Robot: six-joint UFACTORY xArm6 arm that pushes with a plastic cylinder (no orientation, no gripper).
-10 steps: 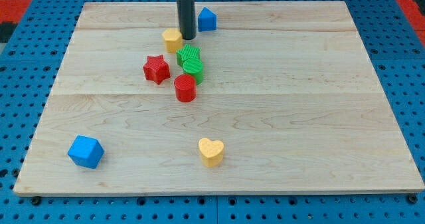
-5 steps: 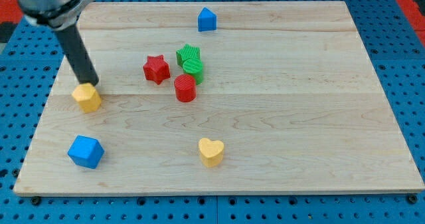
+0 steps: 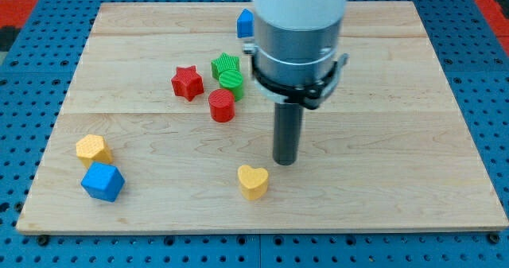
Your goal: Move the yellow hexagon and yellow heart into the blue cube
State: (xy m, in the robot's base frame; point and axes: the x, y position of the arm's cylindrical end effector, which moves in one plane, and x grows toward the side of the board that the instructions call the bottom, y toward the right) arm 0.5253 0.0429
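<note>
The yellow hexagon [image 3: 92, 149] lies at the view's lower left, touching the top left of the blue cube [image 3: 102, 181]. The yellow heart [image 3: 253, 181] lies at the bottom centre, well to the right of the cube. My tip [image 3: 285, 161] rests on the board just up and to the right of the heart, a small gap between them. The arm's grey body hangs above it and hides part of the board behind.
A red star [image 3: 188, 83], a red cylinder [image 3: 222, 105] and two green blocks [image 3: 229, 71] cluster in the upper middle. A small blue block [image 3: 244, 21] at the top is partly hidden by the arm. The wooden board [image 3: 398, 141] lies on blue pegboard.
The yellow hexagon went from the top centre down to the left and now sits against the blue cube. My tip has moved from the left side to beside the yellow heart.
</note>
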